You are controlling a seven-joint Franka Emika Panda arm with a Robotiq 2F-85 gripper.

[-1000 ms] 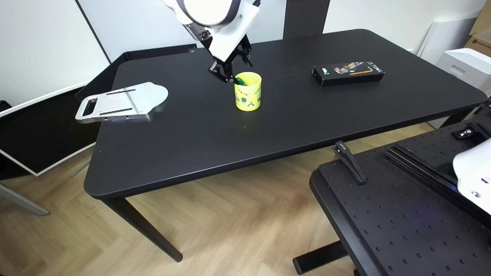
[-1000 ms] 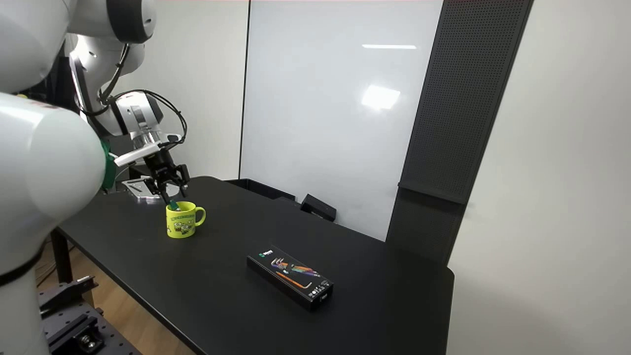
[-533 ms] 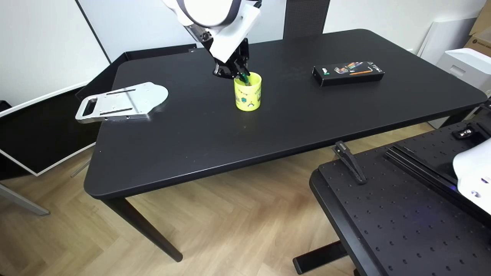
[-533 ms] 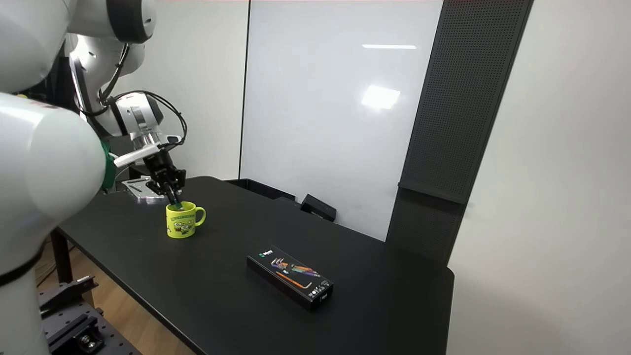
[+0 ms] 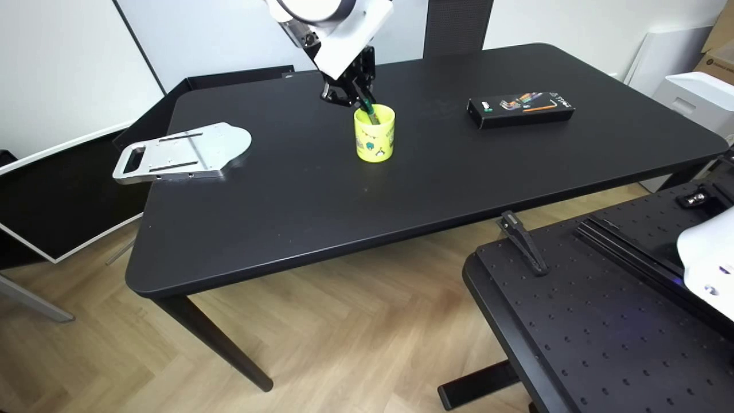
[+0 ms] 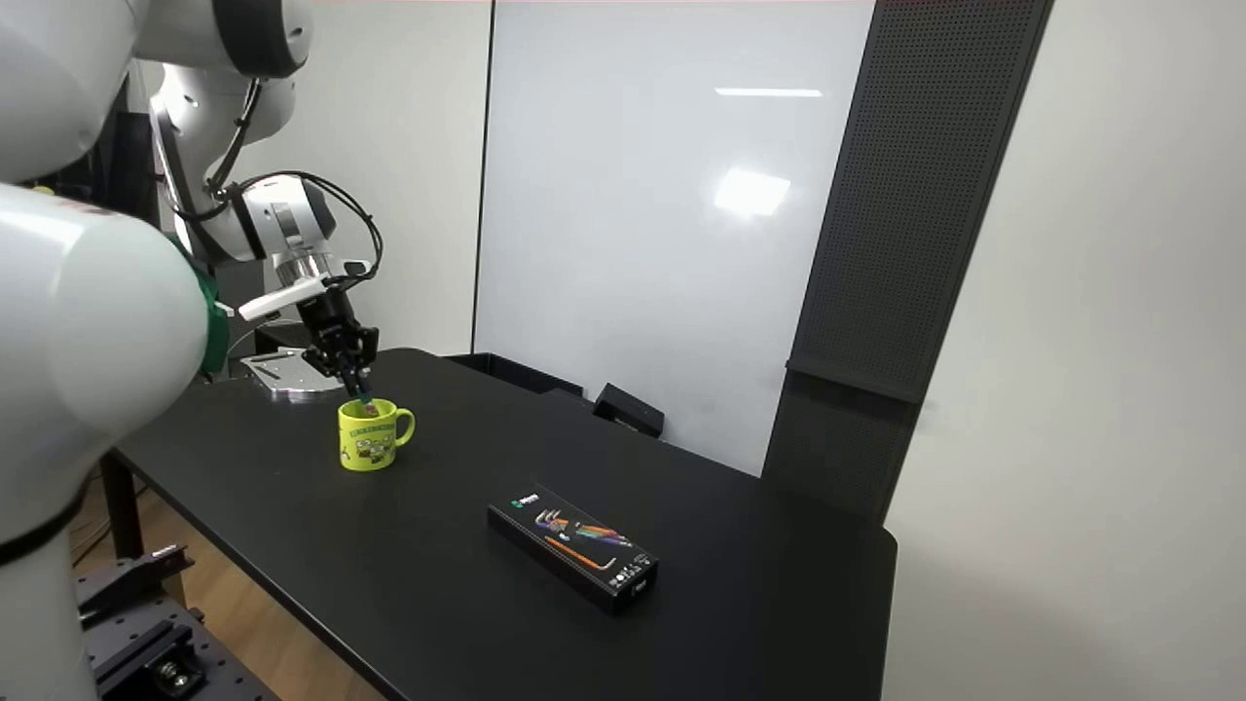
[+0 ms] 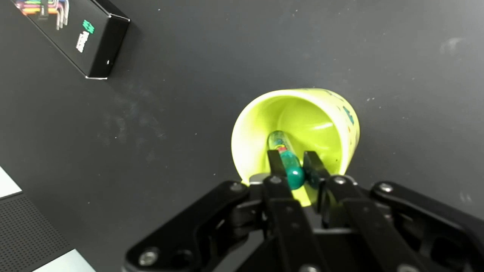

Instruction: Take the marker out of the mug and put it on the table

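The green marker leans inside the yellow-green mug, its rounded cap end toward the wrist camera. My gripper is shut on the marker's cap end, one black finger on each side of it. In both exterior views the fingertips are at the mug's rim, and a stretch of the marker shows below them within the mug. The mug stands upright on the black table, its handle pointing away from the arm in an exterior view. The marker's lower end is partly hidden by the mug.
A black box with coloured tool pictures lies on the table, off to one side of the mug. A flat silver metal plate rests near the table's end. A black perforated platform stands beside the table.
The jaws have gone from open to shut around the marker. Gripper, marker and mug have since shifted a little together, toward the right in both exterior views.
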